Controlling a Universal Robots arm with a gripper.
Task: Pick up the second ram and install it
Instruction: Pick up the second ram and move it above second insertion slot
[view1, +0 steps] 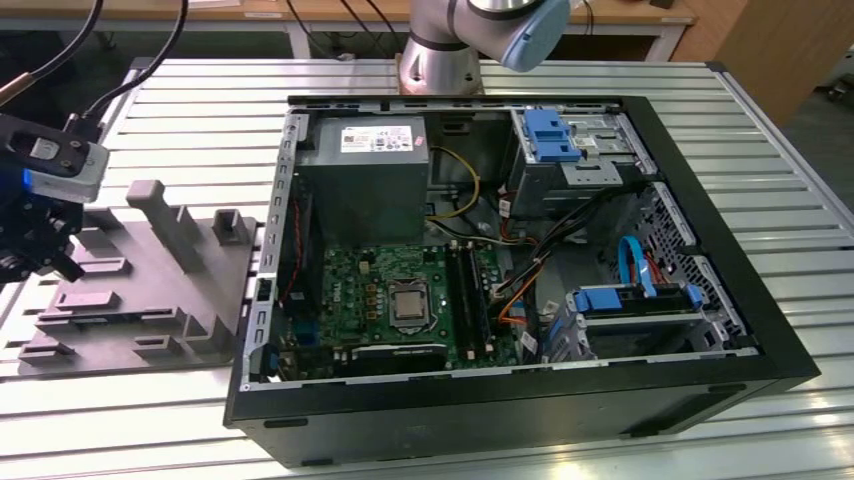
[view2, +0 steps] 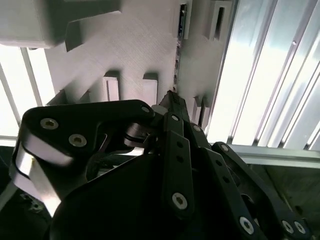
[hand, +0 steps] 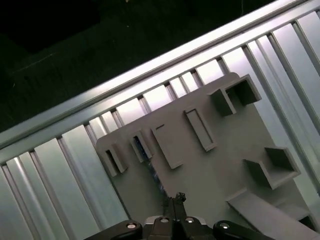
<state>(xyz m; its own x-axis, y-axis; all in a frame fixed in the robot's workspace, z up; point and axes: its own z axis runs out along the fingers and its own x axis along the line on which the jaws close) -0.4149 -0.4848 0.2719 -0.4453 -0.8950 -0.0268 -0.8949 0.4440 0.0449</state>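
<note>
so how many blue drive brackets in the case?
2. One drive bracket is near the power supply; the other lies lower, at the exterior view's right. More may be hidden.

**Bare ribbed metal, matt grey plastic, smooth black links**

The table (view1: 747, 120) is gleaming as bare ribbed metal, its slats throwing back light. The grey fixture plate (view1: 147, 290) is looking like matt plastic, with a fine lined grain in the second wrist view. The gripper (view2: 170, 97) is showing smooth, faintly glossy black links with bright metal screw heads. The computer case (view1: 761, 330) is showing matt black outer panels and dull sheet metal inside.
</note>
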